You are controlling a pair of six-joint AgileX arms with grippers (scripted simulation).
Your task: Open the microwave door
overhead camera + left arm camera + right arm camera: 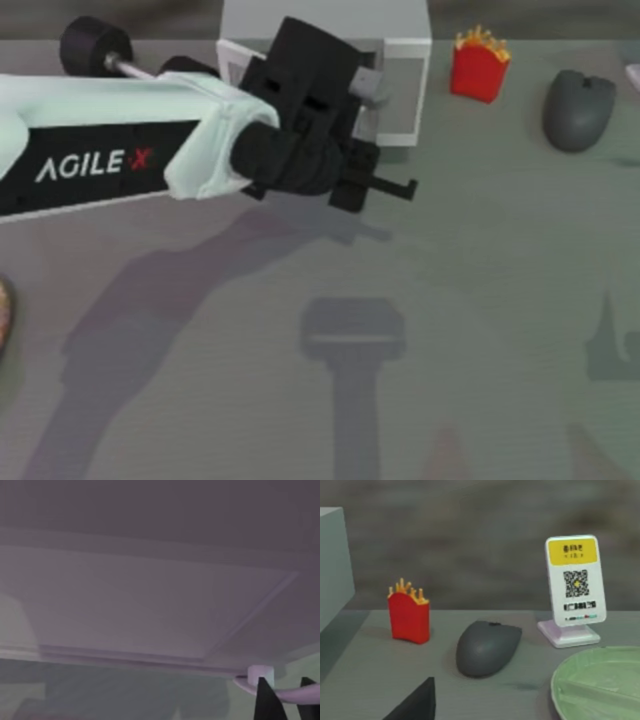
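Up close, my left gripper [375,100] sits at the upper middle of the top view, its fingers [267,700] set either side of the silvery handle bar [260,674]; whether they pinch it I cannot tell. The microwave door [125,605] lies just beyond, on the microwave [400,60]. Open surface [480,300] spreads below. The fries box [479,66] and mouse [578,108] lie to the right.

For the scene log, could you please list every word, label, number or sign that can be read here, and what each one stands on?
"AGILE X": white letters on the black panel of the left arm, in the top view.
QR code with a yellow header: on the small white sign stand, in the right wrist view; its characters and the small print below are too small to read.
Nothing readable on the microwave, fries box or mouse.
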